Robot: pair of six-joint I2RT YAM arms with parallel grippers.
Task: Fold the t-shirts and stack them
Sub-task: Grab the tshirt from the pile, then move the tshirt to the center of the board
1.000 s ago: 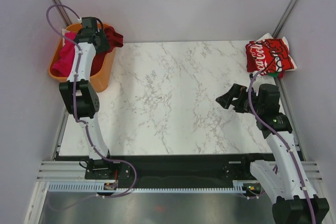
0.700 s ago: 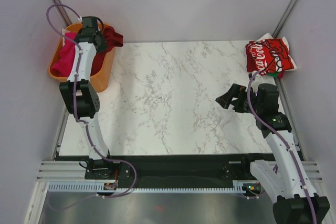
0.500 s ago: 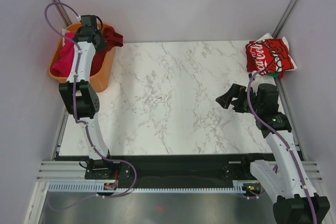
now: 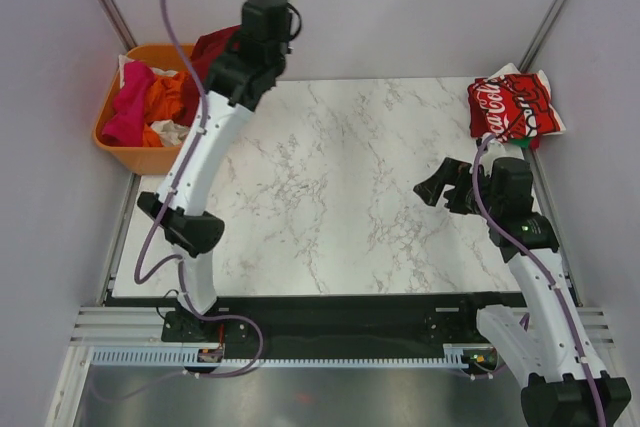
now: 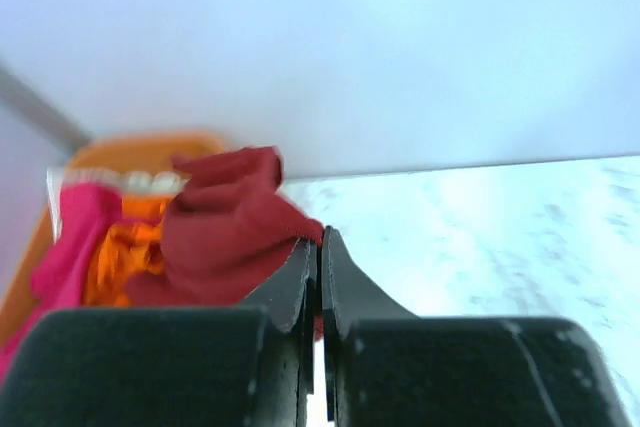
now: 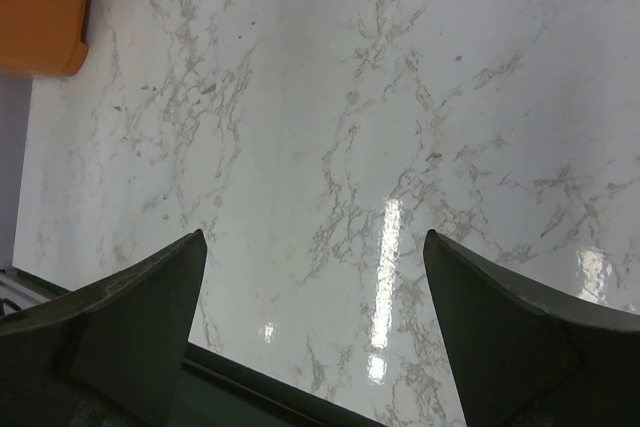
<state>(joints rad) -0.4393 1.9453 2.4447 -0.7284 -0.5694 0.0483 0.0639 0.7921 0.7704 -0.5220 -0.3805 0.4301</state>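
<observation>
My left gripper (image 4: 222, 65) is raised over the table's back left corner and shut on the dark-red t-shirt (image 4: 206, 47). In the left wrist view the fingertips (image 5: 320, 239) pinch an edge of that t-shirt (image 5: 225, 232), and the rest of it hangs down toward the tub. Pink (image 4: 125, 112), orange (image 4: 165, 97) and white t-shirts lie bunched in the orange tub (image 4: 120, 155). A folded red Coca-Cola t-shirt (image 4: 512, 107) rests at the back right corner. My right gripper (image 4: 437, 187) hovers open over the marble top, nothing between its fingers (image 6: 150, 307).
The orange tub's corner (image 6: 40, 7) shows at the top left of the right wrist view. White marble tabletop (image 4: 340, 177) spans the middle. Grey walls and metal posts close in the back and sides. A dark rail runs along the near edge (image 4: 330, 312).
My left gripper shut on the dark-red t-shirt in the tub, then rose and swung right, pulling the shirt up with it. The right arm stayed put.
</observation>
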